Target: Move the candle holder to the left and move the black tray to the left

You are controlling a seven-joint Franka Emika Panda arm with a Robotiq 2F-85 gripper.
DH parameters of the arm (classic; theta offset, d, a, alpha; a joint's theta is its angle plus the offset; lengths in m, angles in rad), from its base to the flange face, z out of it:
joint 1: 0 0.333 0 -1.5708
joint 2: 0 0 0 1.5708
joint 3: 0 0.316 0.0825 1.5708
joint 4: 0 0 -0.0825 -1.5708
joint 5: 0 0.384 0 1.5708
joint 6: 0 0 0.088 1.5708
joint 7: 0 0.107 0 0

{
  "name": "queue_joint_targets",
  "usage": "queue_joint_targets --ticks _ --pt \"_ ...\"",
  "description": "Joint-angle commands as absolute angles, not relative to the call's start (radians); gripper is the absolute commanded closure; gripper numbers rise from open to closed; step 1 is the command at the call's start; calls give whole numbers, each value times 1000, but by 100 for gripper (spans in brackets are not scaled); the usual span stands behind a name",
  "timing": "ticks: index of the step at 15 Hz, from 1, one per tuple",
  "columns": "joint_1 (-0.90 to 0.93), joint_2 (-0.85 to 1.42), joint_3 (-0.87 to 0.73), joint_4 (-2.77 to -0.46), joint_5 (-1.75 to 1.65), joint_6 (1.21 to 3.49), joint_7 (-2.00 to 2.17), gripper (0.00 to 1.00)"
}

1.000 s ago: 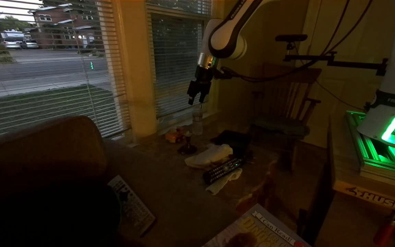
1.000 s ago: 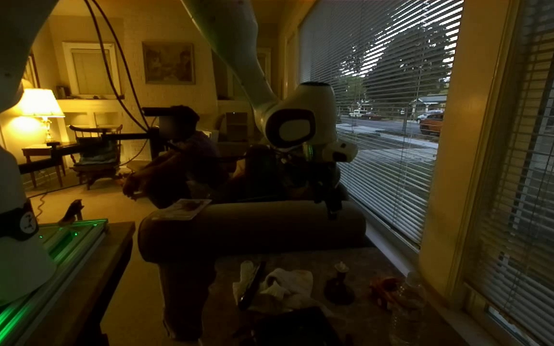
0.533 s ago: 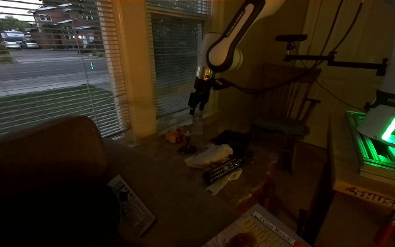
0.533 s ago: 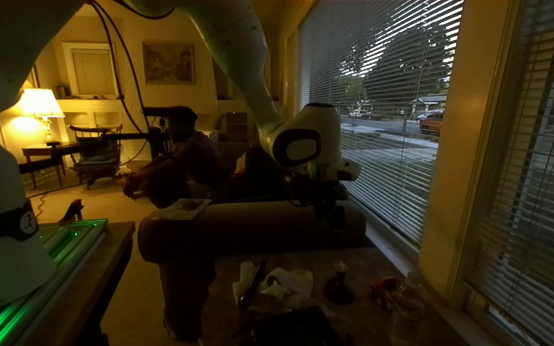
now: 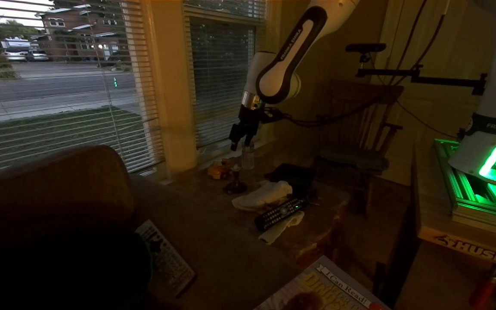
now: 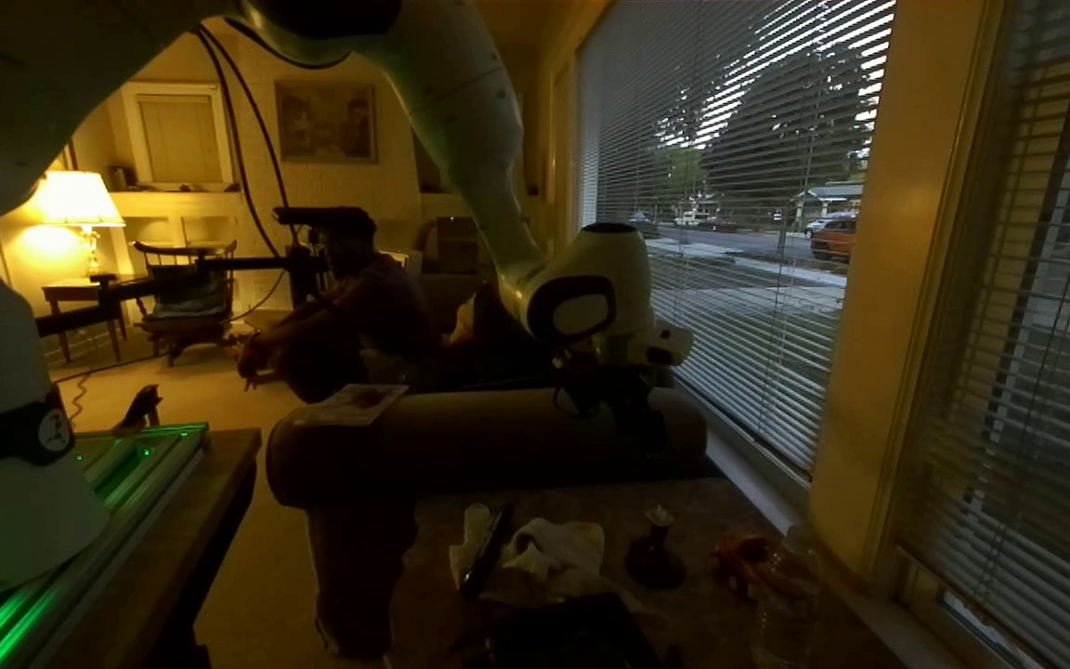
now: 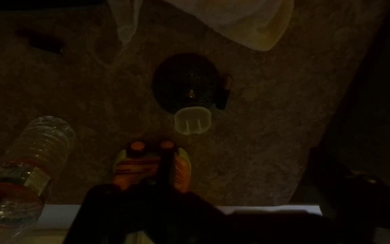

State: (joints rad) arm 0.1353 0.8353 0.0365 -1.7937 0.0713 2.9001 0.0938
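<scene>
The candle holder has a dark round base, a short stem and a pale top. It stands upright on the table in both exterior views (image 5: pixel 236 186) (image 6: pixel 656 560), and the wrist view (image 7: pixel 181 79) looks down on it. The black tray (image 5: pixel 295 173) lies on the table beyond a white cloth; it shows at the bottom of an exterior view (image 6: pixel 572 636), and only a dark edge shows in the wrist view (image 7: pixel 39 4). My gripper (image 5: pixel 240 144) is open and empty, above the table and the candle holder, touching neither. Its fingers are dark and spread apart in the wrist view (image 7: pixel 242 157).
A clear water bottle (image 5: pixel 248 157) and an orange toy car (image 5: pixel 219 170) stand beside the candle holder, near the window. A white cloth (image 5: pixel 265 196) and a black remote (image 5: pixel 280 214) lie on its other side. A sofa arm (image 6: pixel 498 437) borders the table.
My gripper has come down towards the table and has turned slightly, shifting a little towards the sofa side. It stays open. The candle holder and tray have not moved.
</scene>
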Motion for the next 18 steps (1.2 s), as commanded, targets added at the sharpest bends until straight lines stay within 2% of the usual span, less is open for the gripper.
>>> queue_joint_targets --ticks 1,7,14,18 --pt "187 874 23 -1745 105 2907 208 0" --pt "259 906 -26 -1728 145 2879 403 0" --pt "239 887 -8 -1759 144 2889 379 0" --pt "285 954 -58 -1712 145 2924 430 0"
